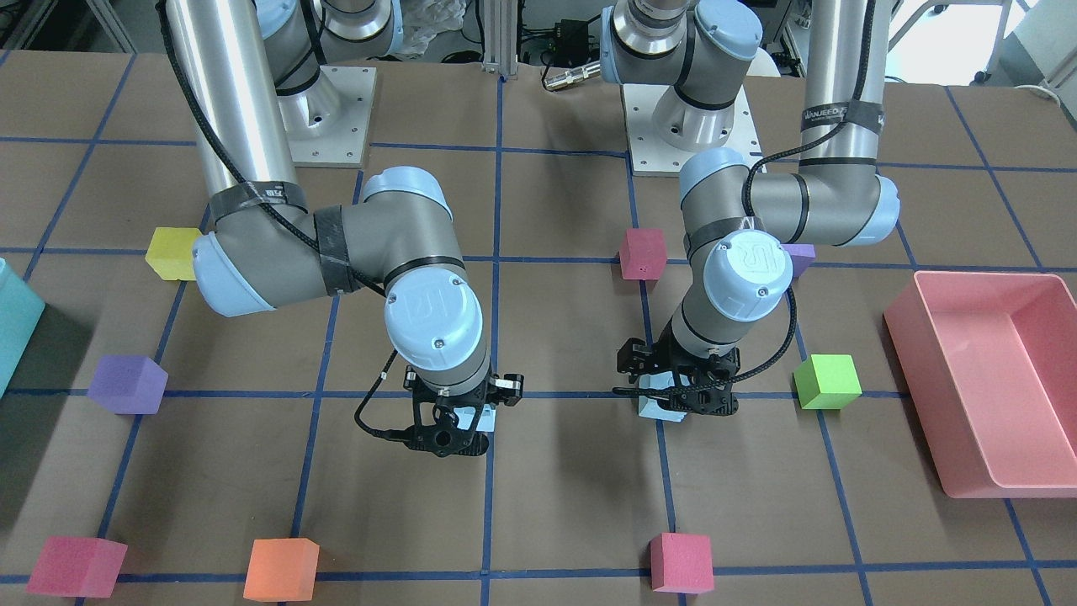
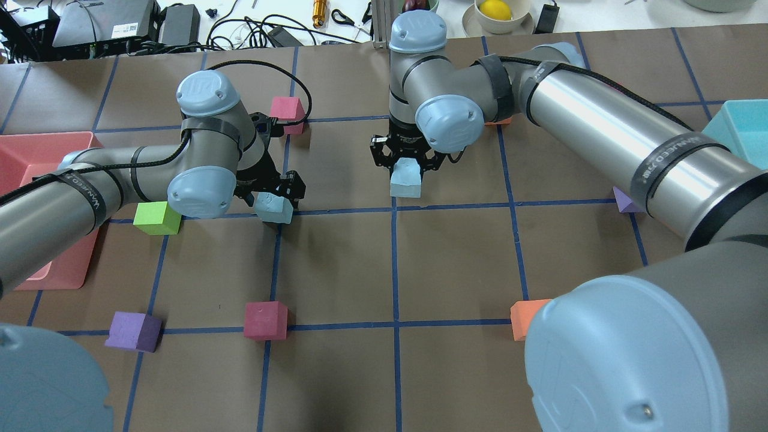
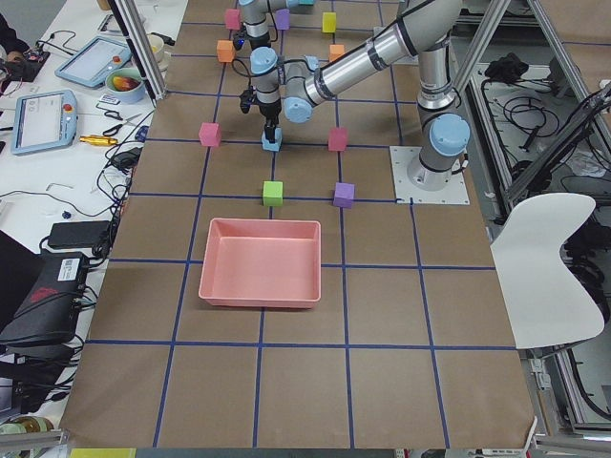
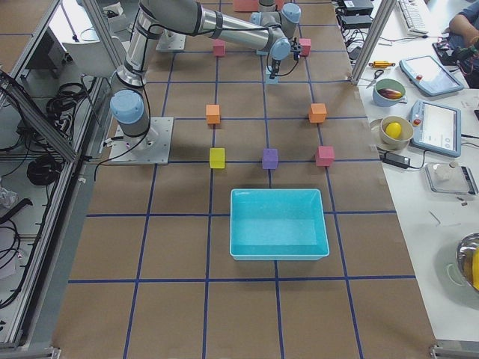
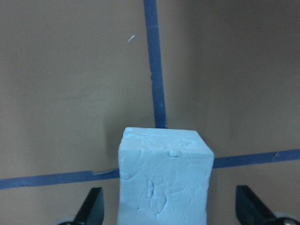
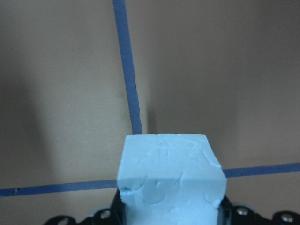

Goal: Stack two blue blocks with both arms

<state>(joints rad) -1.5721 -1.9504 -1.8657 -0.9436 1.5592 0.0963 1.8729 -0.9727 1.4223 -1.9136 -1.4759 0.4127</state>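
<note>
One pale blue block [image 5: 164, 178] sits on the table at a crossing of blue tape lines. My left gripper [image 5: 171, 208] is open around it, with each fingertip [image 5: 93, 206] clear of its sides. It also shows in the overhead view [image 2: 274, 209] under the left gripper [image 2: 270, 192]. My right gripper [image 2: 408, 157] is shut on the second blue block [image 6: 171, 173], which shows in the overhead view [image 2: 406, 179] and in the front view [image 1: 468, 417]. I cannot tell whether this block rests on the table or hangs just above it. The two blocks are about one grid square apart.
A green cube [image 2: 157, 217] lies just left of the left gripper, and a red cube [image 2: 287, 111] beyond it. A pink bin [image 1: 984, 379] stands on the left arm's side, a teal bin [image 2: 741, 129] on the right arm's side. Purple, red, orange and yellow cubes are scattered around.
</note>
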